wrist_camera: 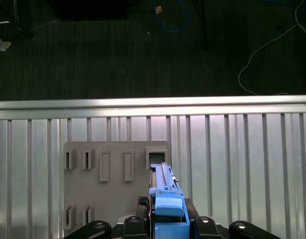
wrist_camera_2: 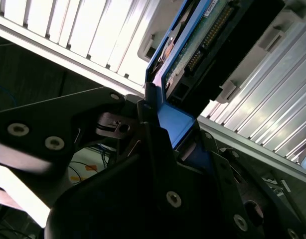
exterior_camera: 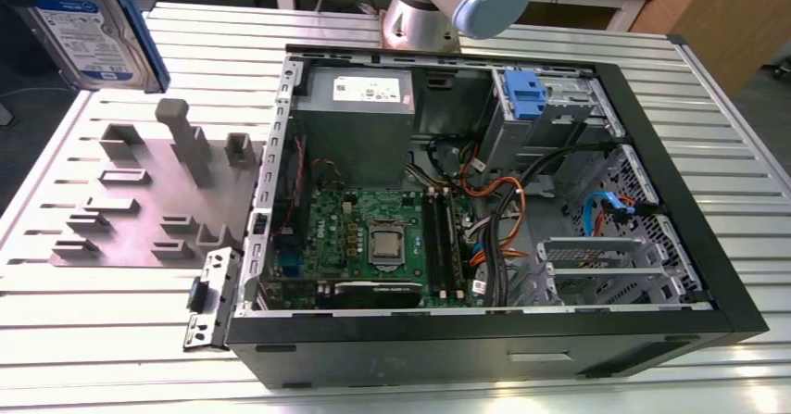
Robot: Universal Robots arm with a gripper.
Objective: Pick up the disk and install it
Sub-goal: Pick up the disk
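We open right at the gripper [wrist_camera_2: 177, 134] in the second wrist view: its black fingers [wrist_camera_2: 155, 149] are clamped on the disk [wrist_camera_2: 193, 50], squeezing the blue side rail [wrist_camera_2: 180, 122], with the green board and connector pins running away from us. Switching to the first wrist view, we see that disk standing on edge in the grasp, rail toward us, and just past it a grey plate [wrist_camera: 113, 189] of rectangular slots lying on the slatted table [wrist_camera: 242, 164]; whether the disk's far end touches the plate, we cannot tell. Beyond the table edge lies dark floor [wrist_camera: 143, 50] with loose cables. Over in the exterior view, nearest us sits the open computer case [exterior_camera: 495, 345], its motherboard [exterior_camera: 370, 233] showing, then the power supply [exterior_camera: 358, 108] toward the back. The disk rides high in the upper left of the frame, label facing us, well apart from the case, and the arm [exterior_camera: 451, 6] rises at top centre.
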